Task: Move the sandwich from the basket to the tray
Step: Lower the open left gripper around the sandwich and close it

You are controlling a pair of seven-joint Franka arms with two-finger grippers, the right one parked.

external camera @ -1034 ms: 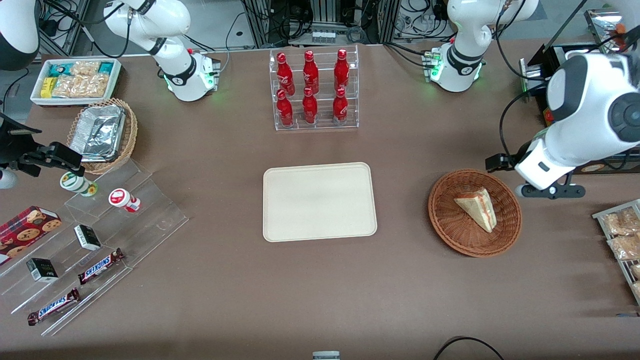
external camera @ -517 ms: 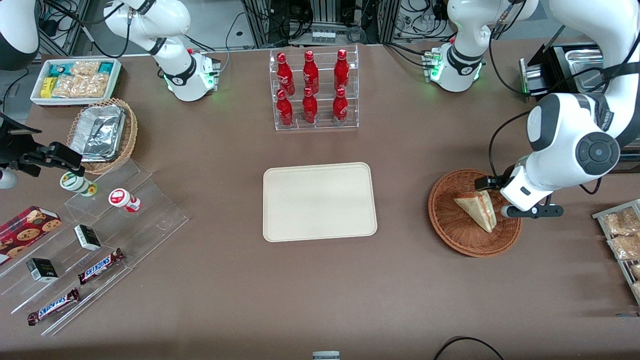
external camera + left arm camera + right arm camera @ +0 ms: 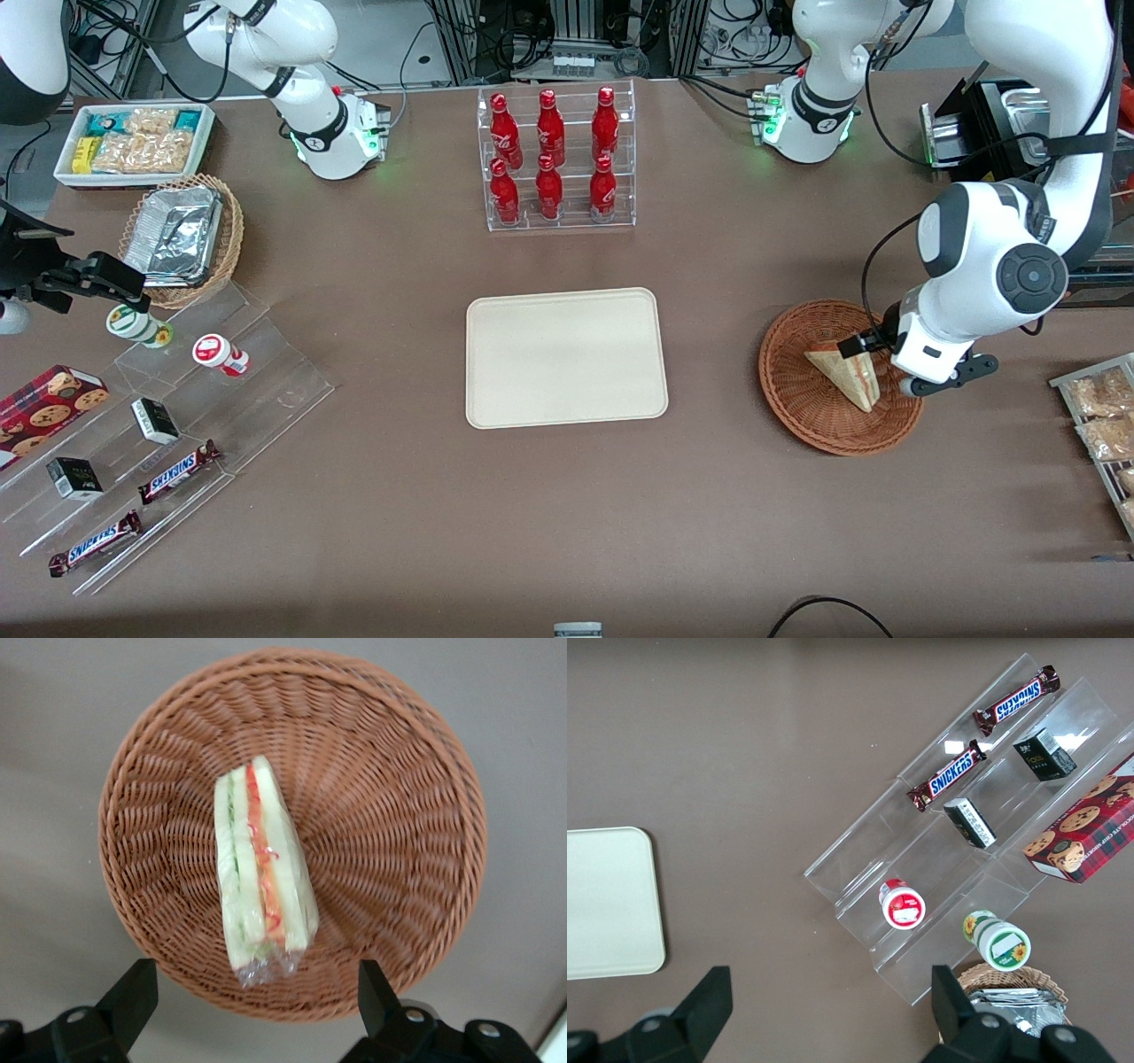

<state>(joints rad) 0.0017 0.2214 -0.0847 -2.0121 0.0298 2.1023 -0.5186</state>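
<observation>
- Over the basket [image 3: 840, 377], right side of frame, the gripper [image 3: 257, 1014] hovers above the sandwich [image 3: 263, 873], fingers [image 3: 133, 997] wide open, holding nothing.
- Slippery wrap could probably squirt out if they pinch off-center.

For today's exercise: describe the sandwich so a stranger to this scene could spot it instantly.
Find the round reddish-brown wicker basket at the working arm's end of the table, under the open gripper. Inside lies the clear-wrapped triangular sandwich, its pale bread showing red and green filling; nothing else is in that basket.
</observation>
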